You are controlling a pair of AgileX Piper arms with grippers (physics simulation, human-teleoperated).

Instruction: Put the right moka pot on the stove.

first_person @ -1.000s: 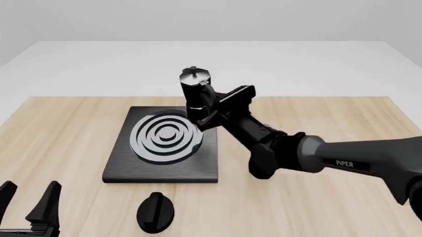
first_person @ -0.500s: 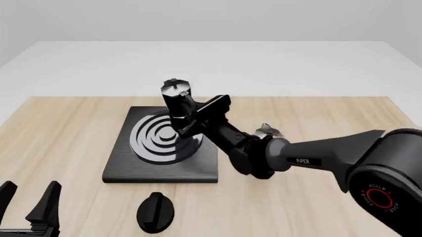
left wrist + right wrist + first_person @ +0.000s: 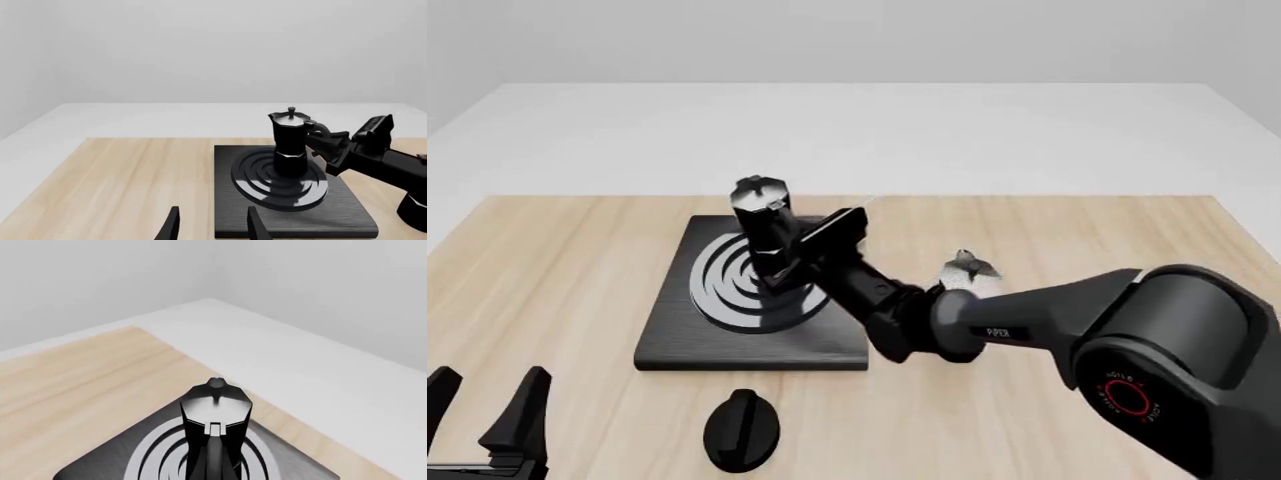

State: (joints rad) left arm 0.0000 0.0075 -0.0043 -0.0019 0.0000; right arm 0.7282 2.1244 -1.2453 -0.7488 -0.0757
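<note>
Left wrist view: moka pot (image 3: 291, 141) held upright over the stove (image 3: 291, 198) rings, gripped at its handle by the right gripper (image 3: 325, 142), front view: left gripper (image 3: 487, 402) spread empty at near left, knob (image 3: 742, 430) lying near the stove's near edge, right wrist view: pot centred over rings.

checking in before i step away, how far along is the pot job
Nearly done. The right gripper holds the moka pot by its handle over the burner rings of the stove; the left wrist view suggests the base is on them. Left: release and back away. The left gripper idles open.
</note>
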